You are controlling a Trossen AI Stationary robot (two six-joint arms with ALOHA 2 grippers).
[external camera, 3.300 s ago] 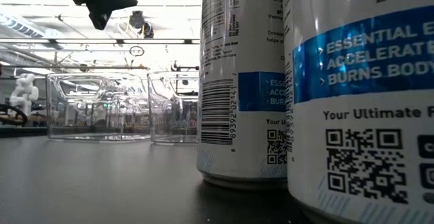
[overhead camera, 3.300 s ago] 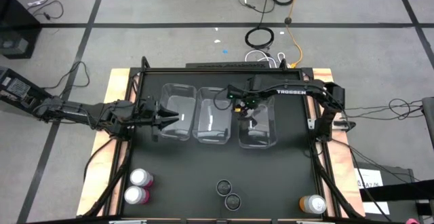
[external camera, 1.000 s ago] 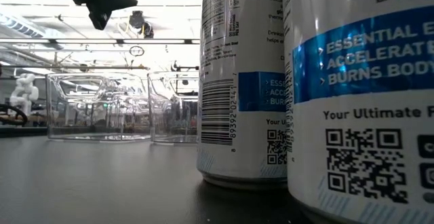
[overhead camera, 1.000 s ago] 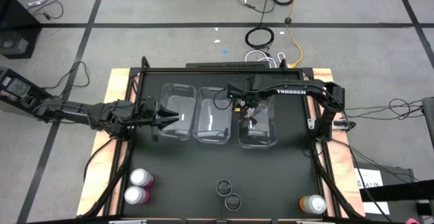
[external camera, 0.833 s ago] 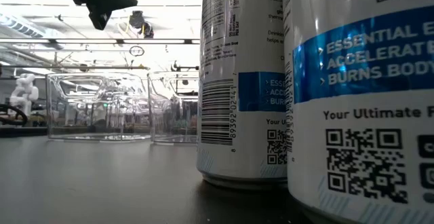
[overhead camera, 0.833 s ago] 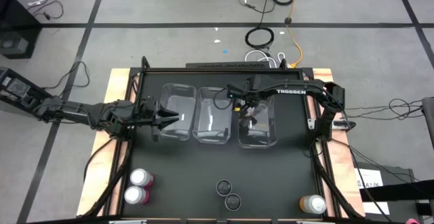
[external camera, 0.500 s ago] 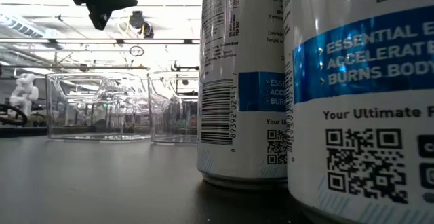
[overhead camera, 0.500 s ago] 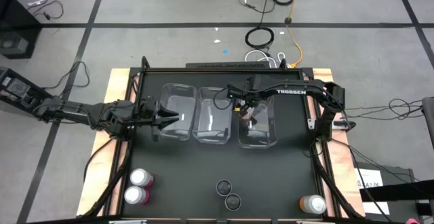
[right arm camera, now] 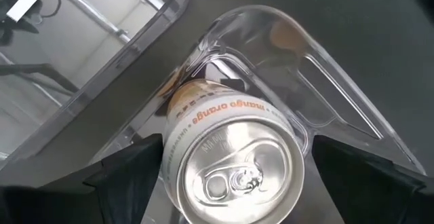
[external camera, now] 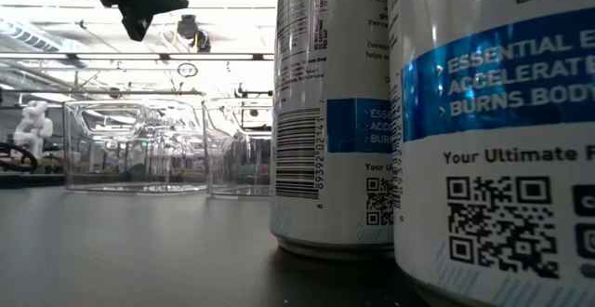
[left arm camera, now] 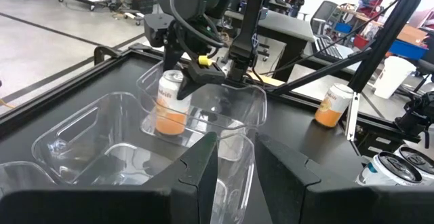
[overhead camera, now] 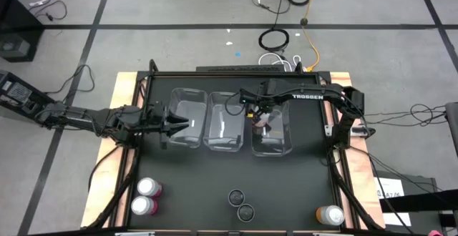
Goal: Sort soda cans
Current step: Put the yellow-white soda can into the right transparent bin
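Three clear bins stand side by side mid-table: left [overhead camera: 187, 137], middle [overhead camera: 223, 141], right [overhead camera: 278, 144]. My right gripper [overhead camera: 261, 119] reaches down into the right bin, open around an orange can [right arm camera: 234, 163], which also shows in the left wrist view [left arm camera: 169, 103]. My left gripper [overhead camera: 183, 125] hovers open and empty over the left bin [left arm camera: 81, 136]. Near the front edge, standing upright, are two pink cans [overhead camera: 147, 196], two dark-topped cans [overhead camera: 241, 204] and a second orange can [overhead camera: 330, 214]. My right gripper is open, with the orange can's upper wall just below the rim [right arm camera: 169, 157] between its two fingers [right arm camera: 132, 173], one on each side. The fingers come from above, pointing down into the right bin. The can is upright, low inside the bin; whether its bottom rests on the floor I cannot tell.
In the low view, the two dark-topped cans [external camera: 344, 112] stand close to the camera and hide the table's right side. A raised frame [overhead camera: 143, 86] runs round the black tabletop. Open tabletop lies between the bins and the front row of cans.
My right gripper has crept a little toward the table's far edge inside the right bin, the orange can going with it. The other cans have stayed where they were.
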